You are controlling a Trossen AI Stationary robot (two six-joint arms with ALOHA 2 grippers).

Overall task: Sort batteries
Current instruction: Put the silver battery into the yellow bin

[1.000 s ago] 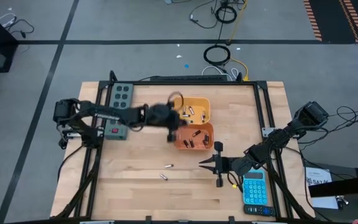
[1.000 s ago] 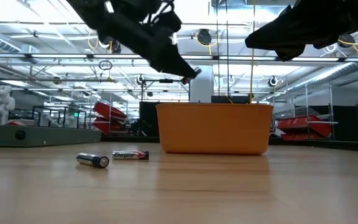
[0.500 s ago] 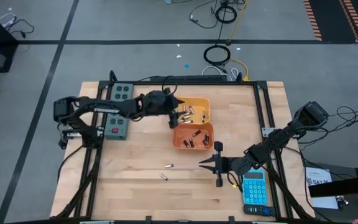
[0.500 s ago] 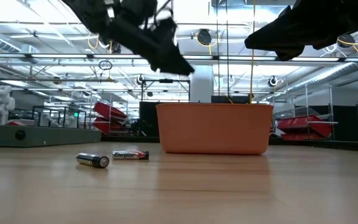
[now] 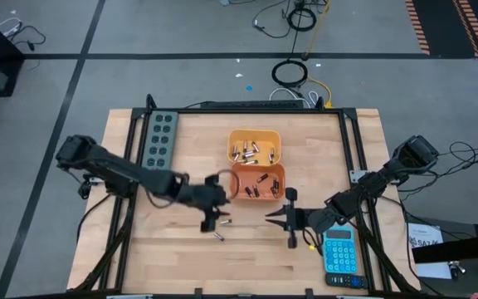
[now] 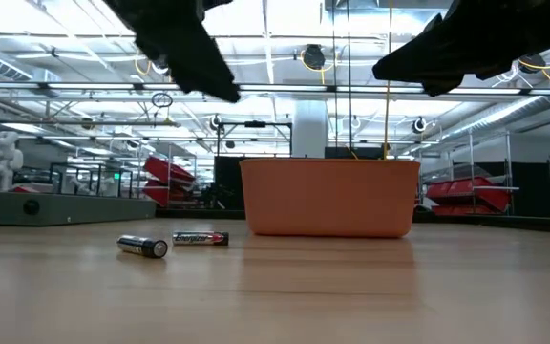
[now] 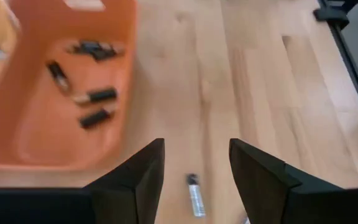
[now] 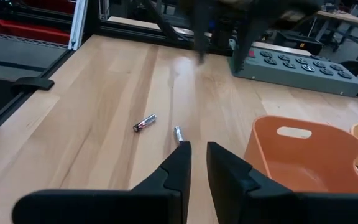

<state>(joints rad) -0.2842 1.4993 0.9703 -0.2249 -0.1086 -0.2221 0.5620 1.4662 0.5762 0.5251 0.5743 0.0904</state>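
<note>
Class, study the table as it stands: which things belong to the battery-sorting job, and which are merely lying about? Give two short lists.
Belonging to the job:
- two loose batteries on the bare wood
- lighter orange bin with light cells
- darker orange bin with dark cells
- left gripper, fingers open over the loose batteries

Lying about:
- blue calculator
- grey power strip
- right gripper, waiting

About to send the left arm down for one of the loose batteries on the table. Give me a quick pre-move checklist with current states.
1. Left end effector open: ok.
2. Left end effector empty: ok.
3. Loose battery between the open fingers in the left wrist view: ok.
4. Second loose battery apart from the first: ok.
5. Right end effector parked beside the darker orange bin, clear of both batteries: ok.
6. Height above the table: well clear of it.
</note>
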